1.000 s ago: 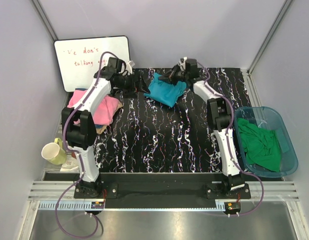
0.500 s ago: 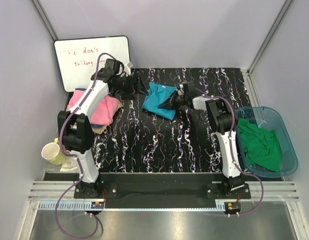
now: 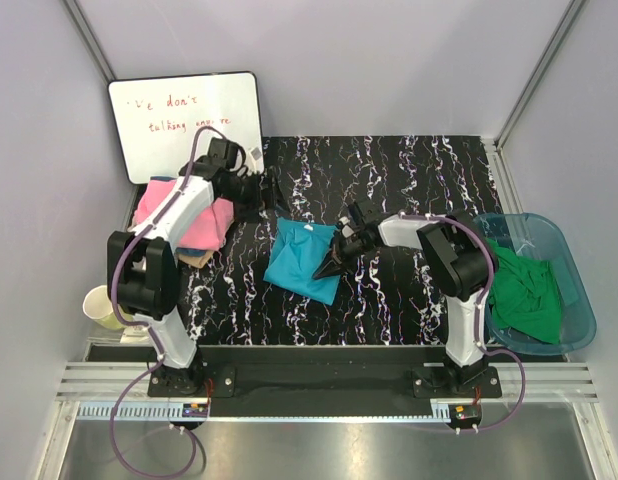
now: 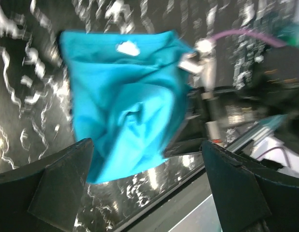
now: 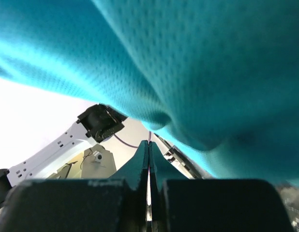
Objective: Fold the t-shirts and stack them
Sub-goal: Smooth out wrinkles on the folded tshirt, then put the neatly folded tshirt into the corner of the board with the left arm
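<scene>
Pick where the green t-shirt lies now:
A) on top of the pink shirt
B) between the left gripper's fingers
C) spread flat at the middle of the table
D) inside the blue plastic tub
D: the green t-shirt lies bunched inside the translucent blue tub, to the right of the right arm.

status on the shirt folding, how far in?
Done: pink shirt sits on tan cloth at the left edge, apparently stacked. In hand: teal shirt lies mid-table, folded but a bit rumpled; right gripper is shut at its edge, left gripper is open and aimed at it. Left: stack teal, then fold and stack the green shirts in the tub.
</scene>
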Robot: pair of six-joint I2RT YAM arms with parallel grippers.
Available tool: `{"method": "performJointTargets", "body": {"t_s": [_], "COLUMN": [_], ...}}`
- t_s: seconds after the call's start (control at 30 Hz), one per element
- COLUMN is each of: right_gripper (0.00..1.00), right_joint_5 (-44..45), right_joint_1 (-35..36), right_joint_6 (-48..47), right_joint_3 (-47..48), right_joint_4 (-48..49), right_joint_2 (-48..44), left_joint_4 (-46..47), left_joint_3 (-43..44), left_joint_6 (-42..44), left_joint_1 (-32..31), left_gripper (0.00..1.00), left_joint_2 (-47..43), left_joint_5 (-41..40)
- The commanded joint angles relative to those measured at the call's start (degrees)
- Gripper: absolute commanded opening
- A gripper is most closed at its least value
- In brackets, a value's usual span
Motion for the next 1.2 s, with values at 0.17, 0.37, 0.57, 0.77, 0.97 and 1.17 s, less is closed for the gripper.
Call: {"method": "performJointTargets", "body": {"t_s": [0.17, 0.37, 0.57, 0.77, 0.97, 1.17], "right_gripper": [0.0, 0.0, 0.0, 0.0, 0.0, 0.0], "right_joint_5": [1.25, 1.77, 1.77, 3.09, 3.01, 2.92], "right_joint_1": [-0.96, -0.96, -0.96, -1.13, -1.22, -1.31], "right_joint_6": [-5.71, -7.03, -7.38, -7.56, -7.47, -7.38], "right_joint_3": [8.77, 11.68, 12.91, 14.84, 17.92, 19.85], "right_joint_4": [-10.1, -11.86, -12.39, -12.57, -12.66, -12.92], "right_joint_2": [-0.59, 1.88, 3.11, 3.9, 7.5, 8.12], "left_joint_4": [-0.83, 2.94, 6.55, 9.8, 10.51, 9.55], "left_joint_3": [-13.5, -18.16, -17.9, -16.06, -12.9, -9.82], "left_joint_6": [2.88, 3.85, 3.23, 0.69, 0.33, 0.16], "left_joint_1": [0.43, -0.27, -2.9, -6.16, -7.04, -7.31], "left_gripper": [0.99, 0.99, 0.99, 0.99, 0.83, 0.0], "left_joint_2": [-2.31, 0.15, 5.15, 8.76, 13.15, 16.67], "left_joint_5": [-6.16, -3.78, -2.02, -2.29, -1.94, -4.13]}}
